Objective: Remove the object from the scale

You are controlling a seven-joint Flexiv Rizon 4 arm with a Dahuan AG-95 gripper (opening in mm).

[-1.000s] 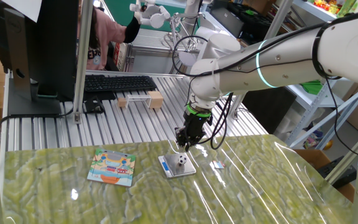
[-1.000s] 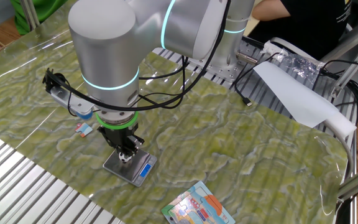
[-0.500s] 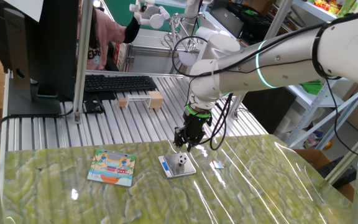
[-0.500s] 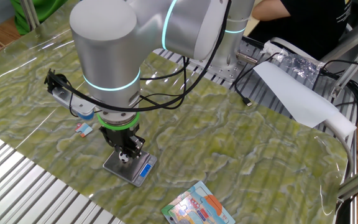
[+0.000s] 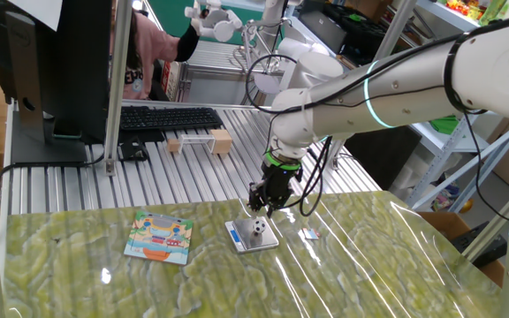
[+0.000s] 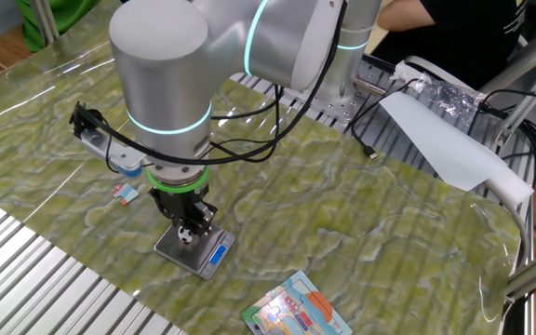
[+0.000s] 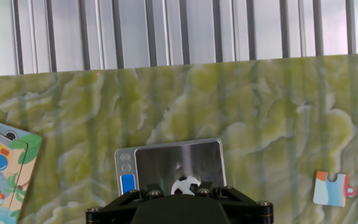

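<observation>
The tiny soccer ball (image 5: 260, 228) sits on the metal platform of the small scale (image 5: 248, 238) in the middle of the green mat. My gripper (image 5: 261, 208) hangs just above the ball and does not touch it, with the jaws open. In the other fixed view the gripper (image 6: 188, 229) stands right over the ball (image 6: 186, 236) on the scale (image 6: 199, 257). In the hand view the ball (image 7: 185, 185) lies on the scale (image 7: 179, 157), partly hidden by the hand's black housing (image 7: 179, 210).
A colourful illustrated card (image 5: 159, 238) lies left of the scale. A small white-blue scrap (image 5: 312, 234) lies to its right. The ribbed metal table (image 5: 193, 172) with a keyboard (image 5: 170, 117) and wooden blocks is behind the mat.
The gripper and wrist have shifted very slightly over the scale. The ball stays in the same place on the platform.
</observation>
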